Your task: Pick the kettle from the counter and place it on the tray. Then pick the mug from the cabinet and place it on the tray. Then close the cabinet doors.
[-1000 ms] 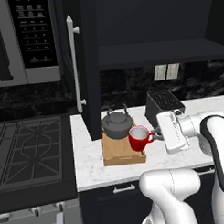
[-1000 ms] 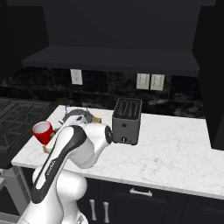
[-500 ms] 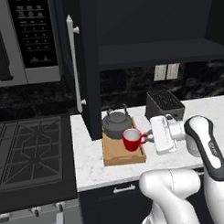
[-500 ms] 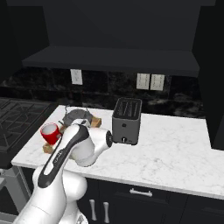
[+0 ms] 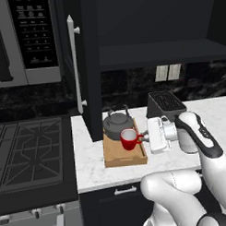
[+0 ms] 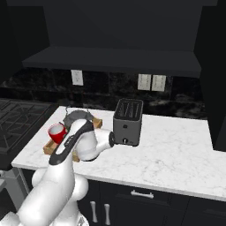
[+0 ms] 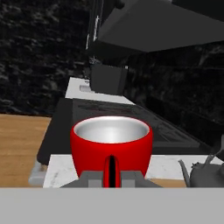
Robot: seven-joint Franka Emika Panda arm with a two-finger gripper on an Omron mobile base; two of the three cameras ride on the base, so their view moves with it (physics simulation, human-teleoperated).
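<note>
The gripper (image 7: 112, 178) pinches the small red mug (image 5: 128, 138) by its thin side handle, so the hard, light mug could swing.

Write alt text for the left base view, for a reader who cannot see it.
The white arm's gripper holds a red mug by its handle over a wooden tray on the marble counter, beside a dark kettle on the tray. A toaster stands behind; a black cabinet door hangs open.
</note>
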